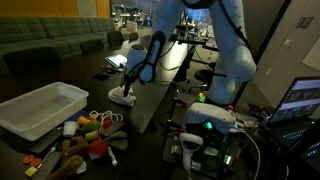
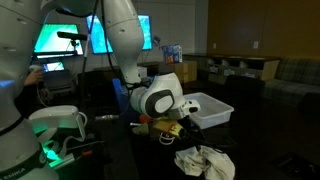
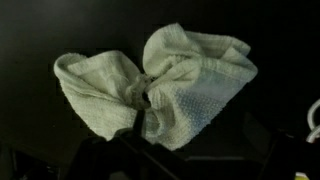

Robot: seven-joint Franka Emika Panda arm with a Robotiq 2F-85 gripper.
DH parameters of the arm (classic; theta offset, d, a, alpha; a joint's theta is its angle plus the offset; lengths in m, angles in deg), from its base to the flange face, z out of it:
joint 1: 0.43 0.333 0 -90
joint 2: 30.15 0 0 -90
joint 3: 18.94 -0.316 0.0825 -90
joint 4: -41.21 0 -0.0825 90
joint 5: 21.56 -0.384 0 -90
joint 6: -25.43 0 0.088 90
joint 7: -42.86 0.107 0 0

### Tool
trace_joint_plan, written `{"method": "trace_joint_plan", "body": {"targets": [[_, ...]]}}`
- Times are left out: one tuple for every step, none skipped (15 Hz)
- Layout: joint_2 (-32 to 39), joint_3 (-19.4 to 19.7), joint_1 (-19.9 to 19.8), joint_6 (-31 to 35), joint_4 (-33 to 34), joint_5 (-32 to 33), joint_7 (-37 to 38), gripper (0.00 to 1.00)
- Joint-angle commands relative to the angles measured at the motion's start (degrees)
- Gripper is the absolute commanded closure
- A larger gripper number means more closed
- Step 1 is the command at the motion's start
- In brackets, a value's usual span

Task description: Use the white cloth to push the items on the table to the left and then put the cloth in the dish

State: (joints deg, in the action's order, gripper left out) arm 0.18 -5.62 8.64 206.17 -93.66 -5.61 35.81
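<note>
Claw (image 1: 126, 88) wide apart over bunched white cloth (image 3: 160, 85), gripping nothing; cloth on table (image 3: 40, 30).

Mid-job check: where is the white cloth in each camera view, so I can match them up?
In an exterior view: the white cloth sits left of centre, right of the dish.
In an exterior view: it lies crumpled at bottom right, below the dish.
Wrist view: it fills the centre, bunched.
Shared landmark: the dish, in both exterior views only.
</note>
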Motion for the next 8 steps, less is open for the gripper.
{"method": "trace_joint_plan", "body": {"targets": [[8.8, -1.2, 0.4, -1.2, 9.7, -2.6, 1.0, 0.00], [10.9, -0.9, 0.9, -1.6, 12.0, -3.2, 1.5, 0.00], [12.5, -1.1, 0.4, -2.2, 13.8, -3.6, 1.4, 0.00], [13.4, -1.6, -0.4, -3.3, 15.5, -4.0, 1.5, 0.00], [14.8, -1.3, -0.6, -3.5, 16.9, -4.4, 1.9, 0.00], [15.6, -1.4, -1.2, -3.9, 18.2, -4.8, 2.0, 0.00], [15.8, -2.0, -2.5, -4.4, 19.0, -5.2, 1.7, 0.00], [16.5, -2.4, -3.3, -4.7, 20.0, -5.4, 1.8, 0.00]]}}
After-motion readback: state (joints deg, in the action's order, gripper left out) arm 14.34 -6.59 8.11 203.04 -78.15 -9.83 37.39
